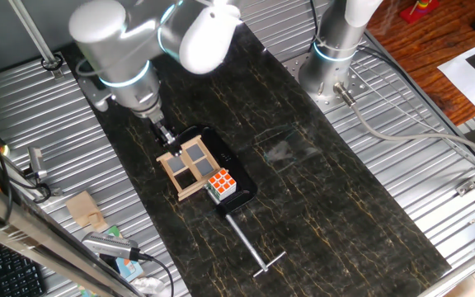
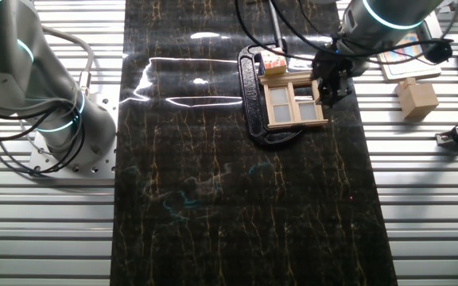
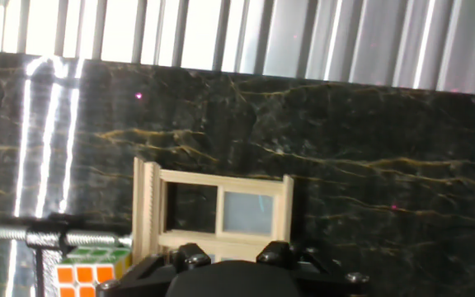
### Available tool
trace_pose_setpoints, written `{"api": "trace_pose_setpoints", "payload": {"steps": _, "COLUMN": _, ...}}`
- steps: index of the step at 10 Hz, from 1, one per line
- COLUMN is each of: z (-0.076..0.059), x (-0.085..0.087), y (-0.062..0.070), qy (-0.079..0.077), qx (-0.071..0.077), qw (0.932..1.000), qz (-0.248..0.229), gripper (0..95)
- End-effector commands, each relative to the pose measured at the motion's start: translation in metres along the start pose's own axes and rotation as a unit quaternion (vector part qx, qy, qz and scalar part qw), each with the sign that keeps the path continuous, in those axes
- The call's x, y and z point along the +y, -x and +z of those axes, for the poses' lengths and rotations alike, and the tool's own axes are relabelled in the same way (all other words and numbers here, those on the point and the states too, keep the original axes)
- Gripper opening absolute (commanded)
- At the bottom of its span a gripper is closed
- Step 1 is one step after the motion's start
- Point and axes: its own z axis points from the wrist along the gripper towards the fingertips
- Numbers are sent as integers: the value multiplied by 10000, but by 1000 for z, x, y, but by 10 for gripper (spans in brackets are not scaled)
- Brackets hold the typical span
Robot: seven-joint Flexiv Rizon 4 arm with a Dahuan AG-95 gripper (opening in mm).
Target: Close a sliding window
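The sliding window [image 1: 190,167] is small, of light tan wood with cross bars and dark panes. It lies on a black base [image 1: 239,171] toward the left edge of the dark marble strip. It also shows in the other fixed view [image 2: 294,101] and in the hand view [image 3: 219,212]. My gripper [image 1: 166,137] stands at the window's edge farthest from the cube and is partly open and empty; it shows in the other fixed view [image 2: 329,84] at the window's right side. In the hand view the gripper body hides the fingertips and the window's near rail.
A multicoloured Rubik's cube [image 1: 221,185] sits on the base against the window's other side [image 3: 87,276]. A metal clamp bar [image 1: 250,244] runs from the base toward the front. A wooden block [image 2: 417,98] lies on the ribbed metal beside the strip.
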Motion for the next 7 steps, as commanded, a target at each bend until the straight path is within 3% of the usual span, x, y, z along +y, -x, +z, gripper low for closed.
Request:
{"api": "trace_pose_setpoints", "payload": {"steps": 1, "z": 4, "x": 3, "y": 0, "qy": -1, "qx": -32, "qw": 10000, "qz": 56, "gripper": 570}}
{"api": "trace_pose_setpoints", "payload": {"steps": 4, "z": 15, "x": 13, "y": 1, "qy": -4, "qx": -45, "qw": 9999, "qz": 129, "gripper": 570}}
{"api": "trace_pose_setpoints", "payload": {"steps": 5, "z": 17, "x": 15, "y": 1, "qy": -3, "qx": -46, "qw": 9999, "qz": 137, "gripper": 760}}
{"api": "trace_pose_setpoints", "payload": {"steps": 7, "z": 24, "x": 22, "y": 2, "qy": -14, "qx": -65, "qw": 9998, "qz": 202, "gripper": 760}}
